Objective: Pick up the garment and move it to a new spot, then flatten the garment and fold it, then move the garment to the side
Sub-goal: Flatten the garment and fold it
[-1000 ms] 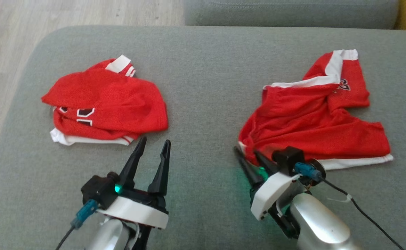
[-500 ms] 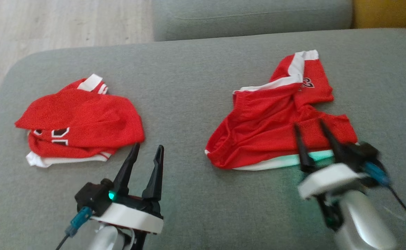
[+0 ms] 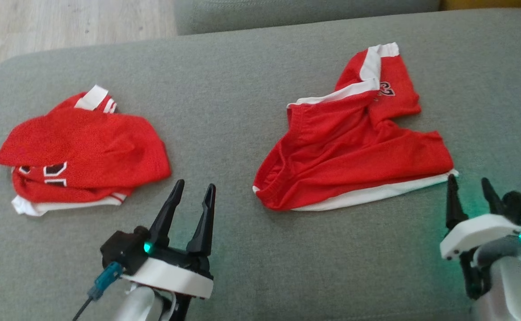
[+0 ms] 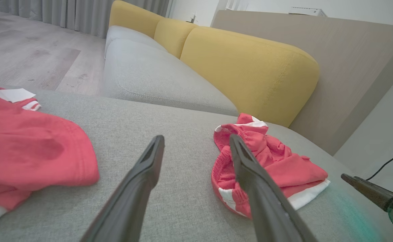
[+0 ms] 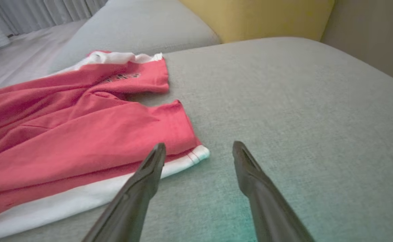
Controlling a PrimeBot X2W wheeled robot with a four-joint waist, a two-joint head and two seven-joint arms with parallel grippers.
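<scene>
My L tool [image 3: 196, 185] is open, fingers spread w/ nothing between them. It sits low over the grey cushion [image 3: 242, 111], pointing at the bare strip between the two red pieces. My R tool [image 3: 468, 179] is open too and holds nothing. Its inner fingertip is just beside the white-hem corner of the shorts [image 3: 354, 156]; can't tell if it touches the cloth.

The shorts lie on the right half of the cushion, rumpled and not flat. The waistband opening faces my L side, the white hem runs along the near edge, and one leg is flipped up at the far end w/ a bit of black-and-white print showing.

The jersey [image 3: 82, 147] is on the left half, well apart from the shorts, bunched in a rough fold w/ number print and white trim at its near edge.

In the L wrist view a yellow backrest [image 4: 250, 67] stands beyond the cushion. Wood floor [image 3: 64, 22] shows at far left.
</scene>
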